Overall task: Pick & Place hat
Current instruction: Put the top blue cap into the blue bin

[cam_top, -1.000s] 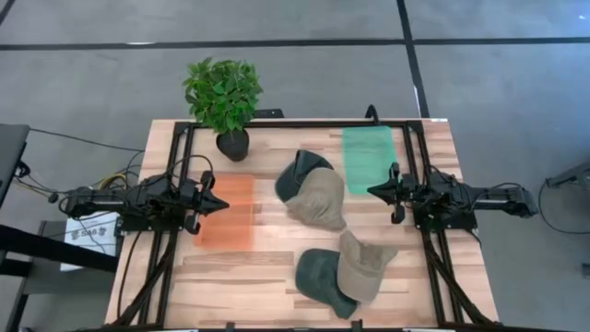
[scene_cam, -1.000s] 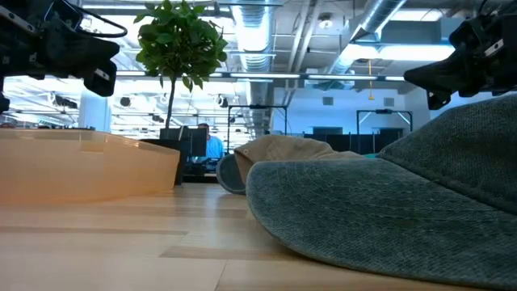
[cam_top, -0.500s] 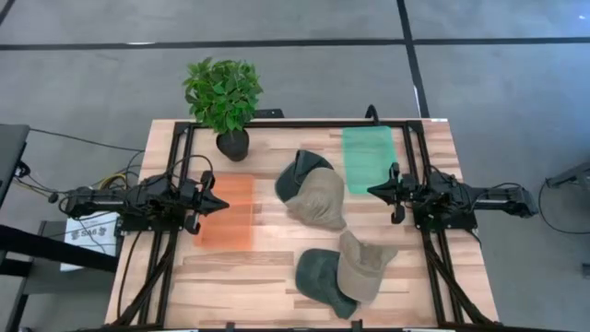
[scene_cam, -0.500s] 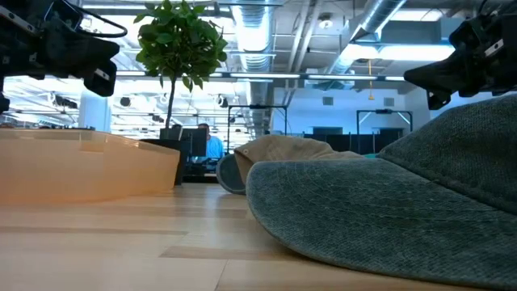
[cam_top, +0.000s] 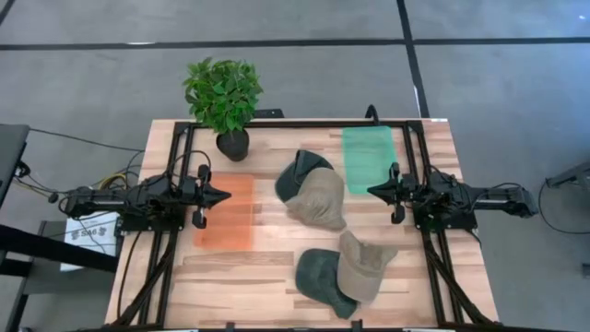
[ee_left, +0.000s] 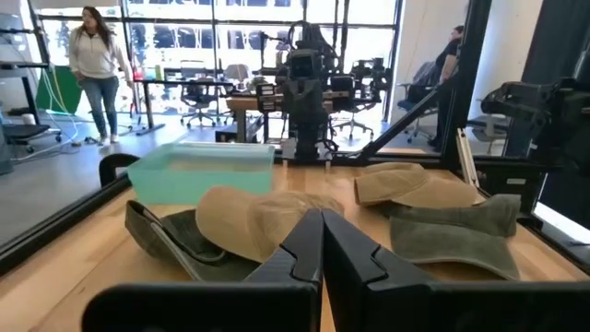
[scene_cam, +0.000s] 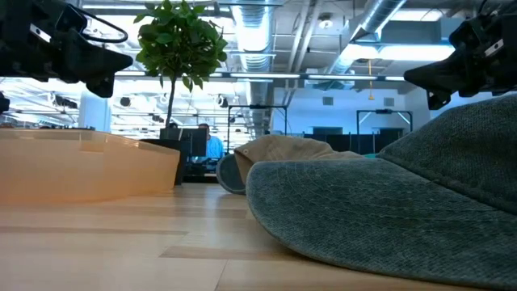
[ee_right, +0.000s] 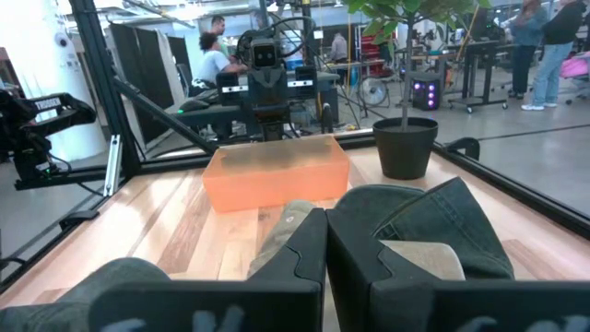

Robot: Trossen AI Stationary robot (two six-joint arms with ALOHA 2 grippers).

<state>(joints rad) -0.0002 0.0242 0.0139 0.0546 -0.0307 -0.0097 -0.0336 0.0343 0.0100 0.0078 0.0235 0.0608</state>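
"Where were the hats when you looked?"

"All four on the table (cam_top: 277, 272), in the middle. The far pair (cam_top: 312, 191), one dark green and one tan, lay between the orange bin (cam_top: 226, 211) on the left and the green bin (cam_top: 368, 159) at the far right. The near pair (cam_top: 346, 270), same colours, sat close to the near edge, slightly to the right, apart from the far pair."

"And the arms?"

"Neither touched a hat. The left gripper (cam_top: 221, 195) hung over the left edge of the orange bin, pointing right toward the far hats, its fingers pressed together with nothing between them. The right gripper (cam_top: 373, 192) was at the right side, level with the far hats and just near of the green bin, pointing left; its fingers were pinched together too, empty."

"Anything else on the table?"

"A potted plant (cam_top: 224, 101) at the far left corner, beyond the orange bin. From table height the near dark green hat filled the lower right, and the orange bin stood at the left with the plant behind it."

"Anyone around?"

"A person (ee_left: 95, 65) stood in the room beyond the table."
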